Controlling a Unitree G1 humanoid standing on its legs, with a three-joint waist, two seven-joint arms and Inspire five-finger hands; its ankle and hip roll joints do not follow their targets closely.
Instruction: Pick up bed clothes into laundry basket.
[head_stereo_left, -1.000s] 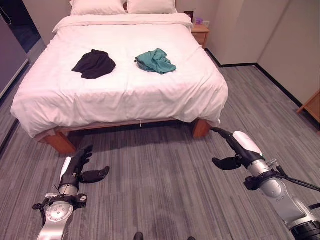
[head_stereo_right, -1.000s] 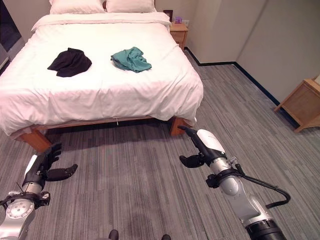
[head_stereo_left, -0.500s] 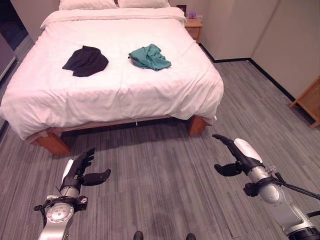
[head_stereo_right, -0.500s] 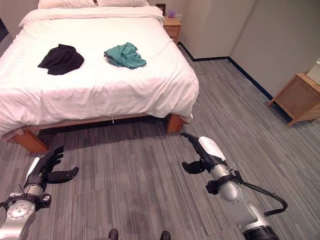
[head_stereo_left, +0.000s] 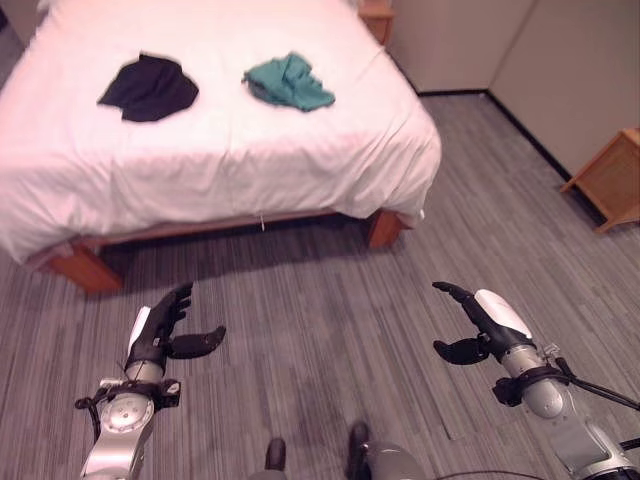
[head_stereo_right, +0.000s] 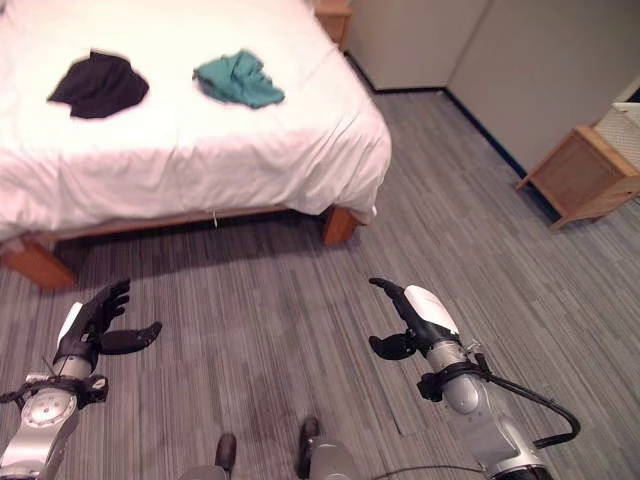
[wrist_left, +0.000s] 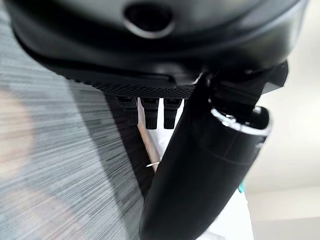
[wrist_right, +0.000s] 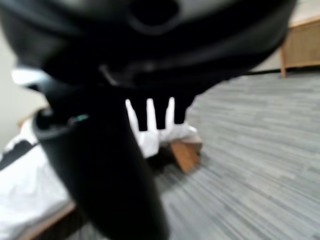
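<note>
My view has tipped down as I approach; black garment (head_stereo_left: 148, 87) and teal garment (head_stereo_left: 289, 81) lie untouched, upper left. Left robot hand (head_stereo_left: 160, 332) and right robot hand (head_stereo_left: 479, 323) hang splayed, empty.

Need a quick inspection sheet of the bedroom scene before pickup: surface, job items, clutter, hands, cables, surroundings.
Surface: white bed on wooden legs, cover smooth.
Job's things: black garment and teal garment lie apart on the bed, black one to the robot's left. Laundry basket: nothing seen.
Clutter: nothing seen on the grey floor.
Hands: left robot hand and right robot hand both open, holding nothing, over the floor short of the bed.
Cables: nothing seen besides the robot's own.
Surroundings: wooden cabinet by the right wall; nightstand beside the bed's far corner.
</note>
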